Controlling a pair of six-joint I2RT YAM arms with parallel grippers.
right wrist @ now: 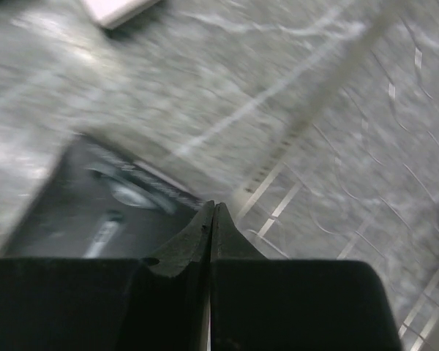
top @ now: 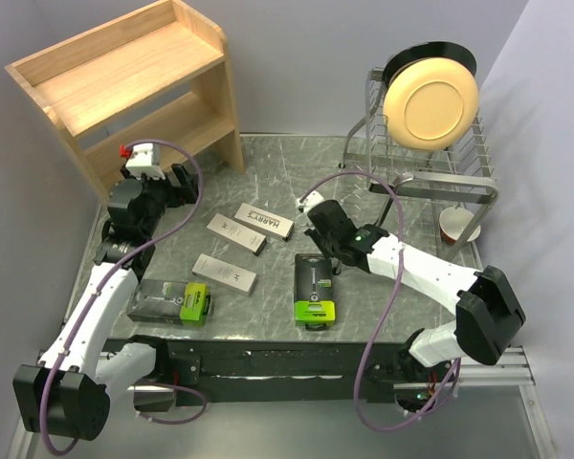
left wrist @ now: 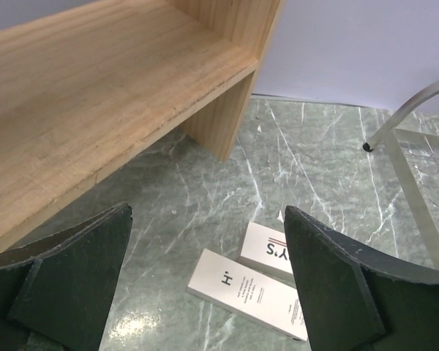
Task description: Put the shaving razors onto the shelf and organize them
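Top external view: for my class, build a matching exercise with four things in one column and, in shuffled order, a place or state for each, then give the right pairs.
Column 1
1. shelf
2. plate
3. left gripper
4. right gripper

Column 2
A. jaws shut on nothing
B. upright in the wire rack
C. at the far left of the table
D. jaws wide open, empty

Pairs: 1-C, 2-B, 3-D, 4-A

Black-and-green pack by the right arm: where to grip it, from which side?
Probably across its short width, mid-length, from above: the pack lies flat with both long edges clear. The right gripper is shut by its black end, so open it first.
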